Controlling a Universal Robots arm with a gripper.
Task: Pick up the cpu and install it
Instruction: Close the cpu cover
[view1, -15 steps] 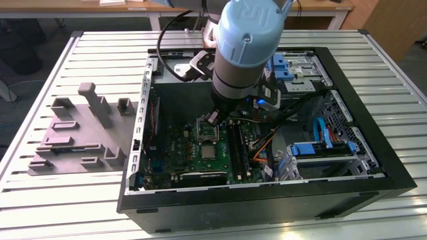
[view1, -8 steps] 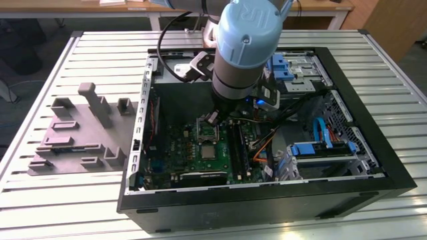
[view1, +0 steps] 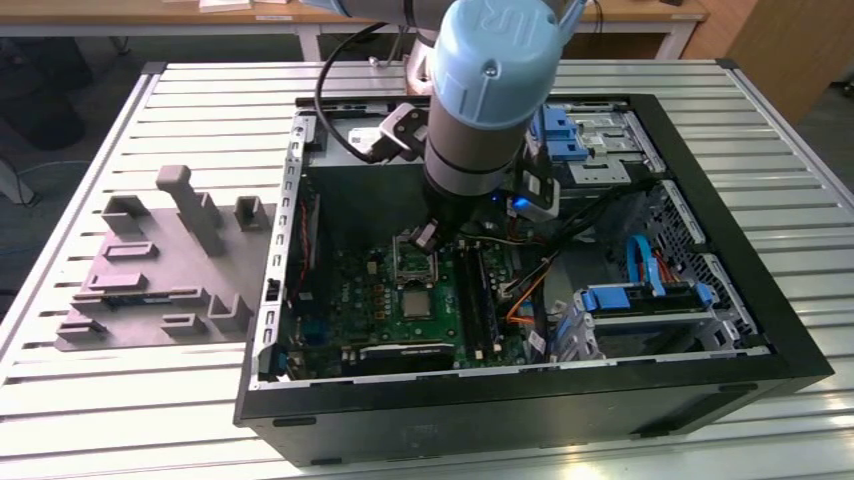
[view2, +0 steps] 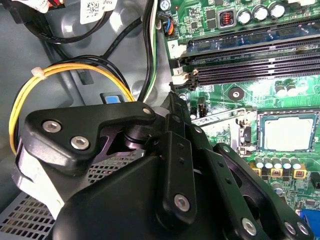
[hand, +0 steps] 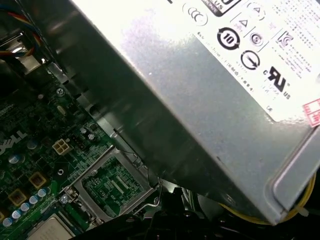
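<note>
The cpu (view1: 418, 303) is a small pale silvery square lying flat in the socket on the green motherboard (view1: 360, 310) inside the open computer case. It also appears in the second wrist view as the cpu (view2: 288, 132) inside a silver frame, and in the first wrist view as the cpu (hand: 49, 231). The socket's hinged metal frame (hand: 114, 186) stands swung open beside it. My gripper (view1: 427, 238) hangs just above the board, over that open frame and slightly behind the chip. Its black linkage (view2: 170, 190) takes up the near part of the second wrist view.
A big grey metal box with a white label (hand: 210, 75) sits close to the wrist. Memory slots (view2: 250, 60) and yellow and black cables (view2: 75, 70) lie nearby. A grey moulded tray (view1: 147, 270) rests on the slatted table at the exterior view's left. Blue drive brackets (view1: 641, 298) are at the right.
</note>
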